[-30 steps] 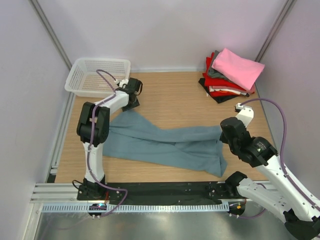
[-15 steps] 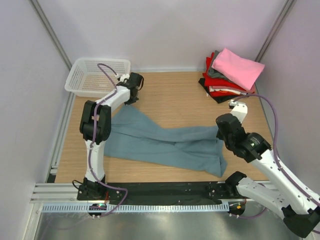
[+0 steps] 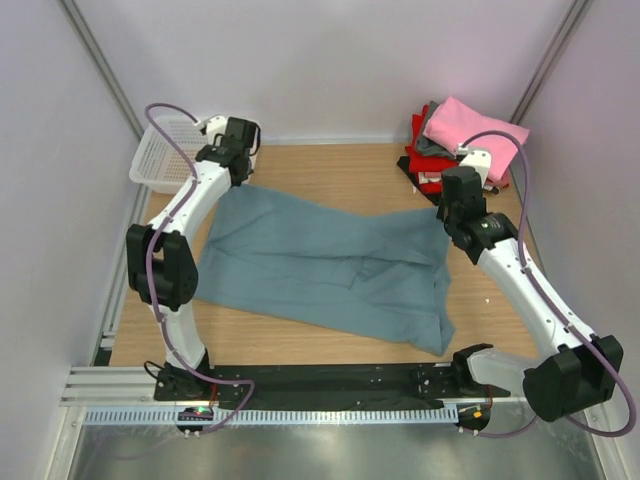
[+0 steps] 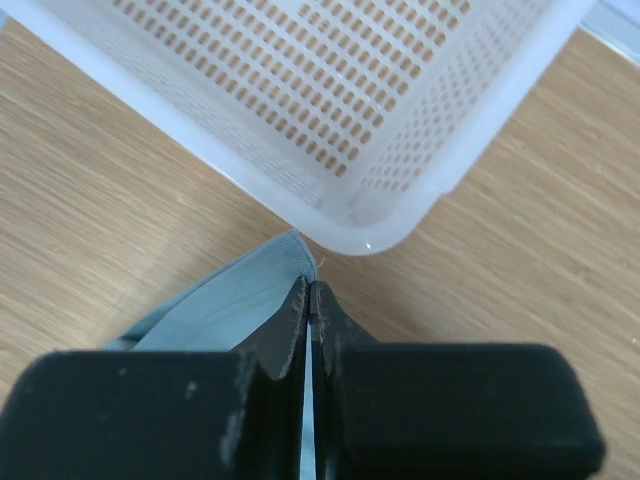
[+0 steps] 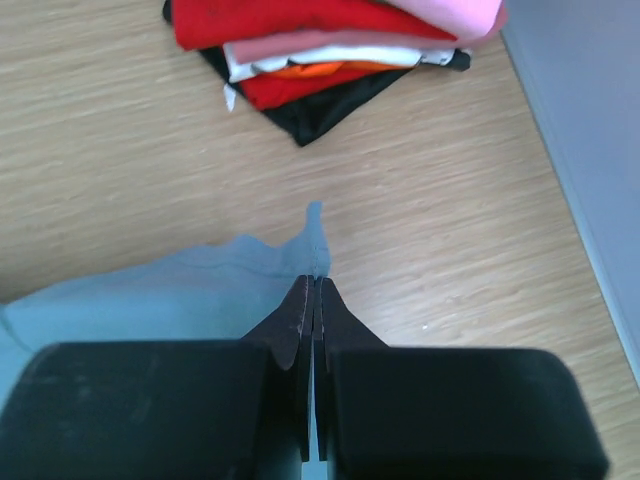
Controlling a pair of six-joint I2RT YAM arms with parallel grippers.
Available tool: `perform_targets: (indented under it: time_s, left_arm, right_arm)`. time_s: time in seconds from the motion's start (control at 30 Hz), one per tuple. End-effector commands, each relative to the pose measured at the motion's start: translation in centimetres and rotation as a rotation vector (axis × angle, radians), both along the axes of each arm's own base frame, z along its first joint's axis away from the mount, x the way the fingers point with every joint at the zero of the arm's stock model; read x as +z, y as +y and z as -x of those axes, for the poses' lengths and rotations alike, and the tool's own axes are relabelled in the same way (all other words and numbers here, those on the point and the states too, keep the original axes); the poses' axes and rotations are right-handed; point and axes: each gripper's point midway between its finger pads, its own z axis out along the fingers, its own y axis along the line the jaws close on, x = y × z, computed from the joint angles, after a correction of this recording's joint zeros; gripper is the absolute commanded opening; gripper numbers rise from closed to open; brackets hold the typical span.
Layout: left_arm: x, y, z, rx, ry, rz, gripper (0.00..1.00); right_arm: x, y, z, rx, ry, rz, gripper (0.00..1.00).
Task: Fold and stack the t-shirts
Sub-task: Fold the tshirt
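No text, label, brand or number can be read anywhere.

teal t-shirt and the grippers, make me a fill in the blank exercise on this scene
1. The left gripper is ____ on a corner of the teal t-shirt.
2. The right gripper pinches a shirt corner near the folded stack, whose top shirt is ____.
3. The basket by the left gripper is ____ in colour.
Missing words: shut; pink; white.
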Motion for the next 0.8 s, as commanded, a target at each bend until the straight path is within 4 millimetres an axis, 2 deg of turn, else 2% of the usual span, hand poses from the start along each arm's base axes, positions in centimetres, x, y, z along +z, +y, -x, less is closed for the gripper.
perform_targets:
  time_s: [0.0,0.2,0.37,0.43,0.5,0.63,0.77]
  left_arm:
    - [1.5,2.3,0.3,0.037,-0.025,-0.019,0.00]
    - [0.4,2.9,0.4,0.039,-0.002,-0.023,0.00]
    - [-0.2,3.2,0.3,0.037,0.011,-0.026,0.00]
    - [-0.2,3.2,0.2,0.035,0.006,-0.021,0.00]
    - [-0.1,3.3,-0.1,0.038,0.001,-0.017,0.00]
    - [0.1,3.5,-0.4,0.040,-0.004,-0.011,0.00]
    - [0.3,3.6,-0.2,0.039,0.003,-0.014,0.00]
  right_arm:
    - [3.7,0.0,-3.8,0.057,-0.126,0.011,0.01]
    - [3.4,2.1,-6.5,0.145,-0.131,-0.022,0.01]
    - [4.0,2.2,-8.3,0.162,-0.148,0.014,0.01]
    - [5.1,2.3,-9.3,0.169,-0.184,0.031,0.01]
    - [5.4,2.1,-10.5,0.169,-0.192,0.049,0.01]
    - [4.4,2.4,-12.5,0.187,-0.167,0.066,0.01]
    - [3.4,4.0,-13.2,0.266,-0.159,0.034,0.01]
